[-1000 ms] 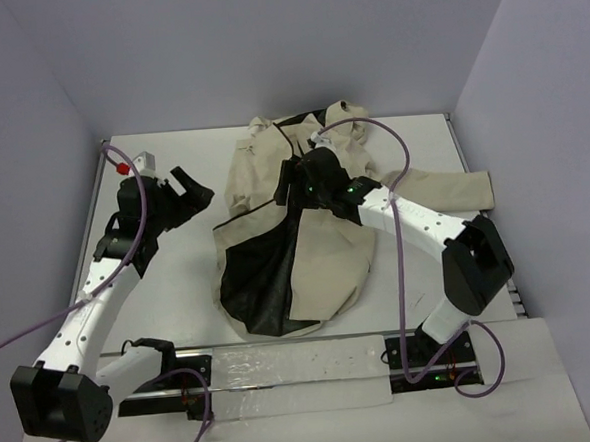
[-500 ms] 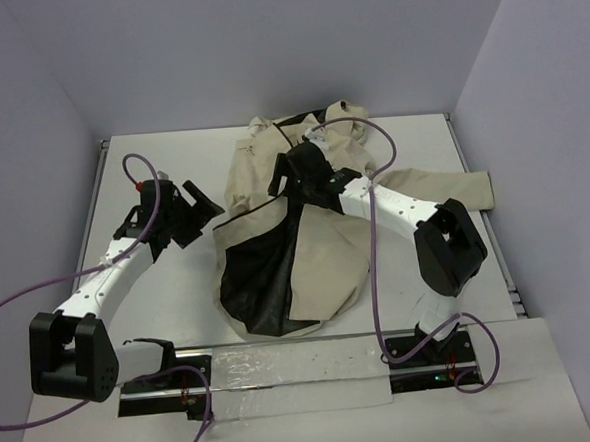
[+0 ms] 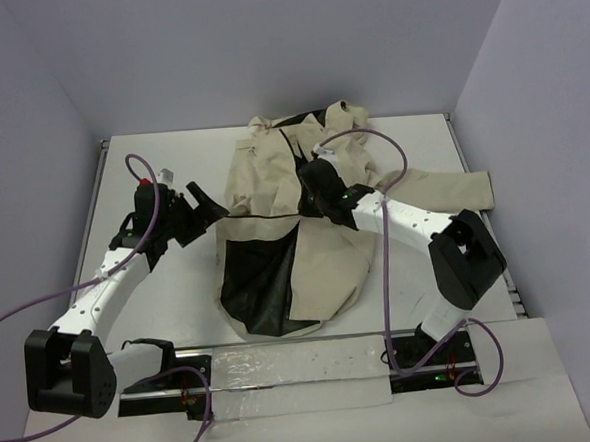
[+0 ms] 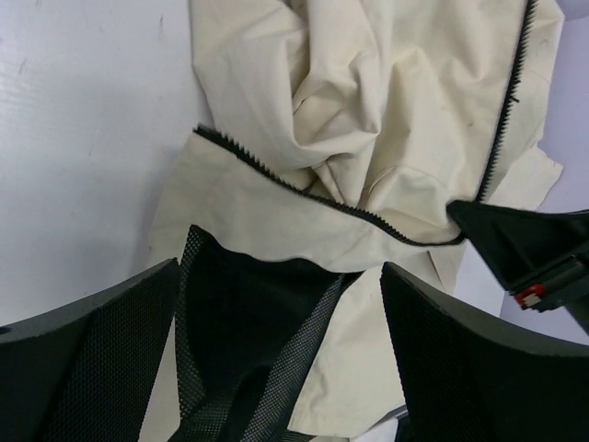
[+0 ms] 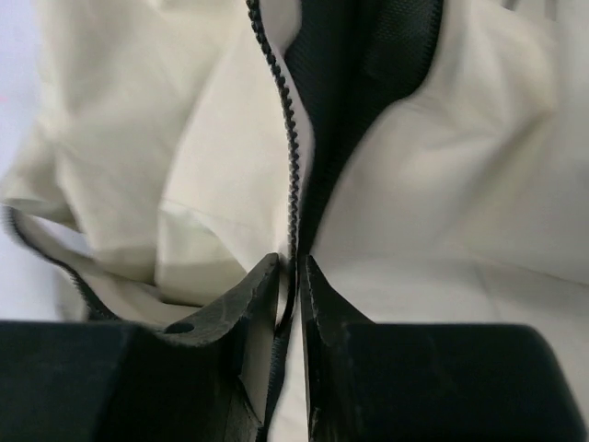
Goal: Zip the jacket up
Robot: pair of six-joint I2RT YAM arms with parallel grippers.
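Note:
The beige jacket (image 3: 327,259) lies open in the middle of the table, its black lining (image 3: 259,283) showing at the lower left. My right gripper (image 3: 304,208) is over its middle, shut on the dark zipper edge (image 5: 287,138), which runs straight up from between the fingertips (image 5: 292,262). My left gripper (image 3: 202,209) hovers open just off the jacket's left side. In the left wrist view its jaws stand wide apart (image 4: 281,276) above the mesh lining (image 4: 239,313). Beyond them the zipper edge (image 4: 304,189) runs across to the right gripper's finger (image 4: 515,244).
One sleeve (image 3: 453,186) stretches out toward the table's right edge. A clear plastic strip (image 3: 294,366) lies along the near edge between the arm bases. Walls close the table in at the back and on both sides.
The right gripper has closed on the zipper edge and shifted slightly toward the near side. The left gripper has moved right, closer to the jacket, staying open. The zipper edge now runs taut.

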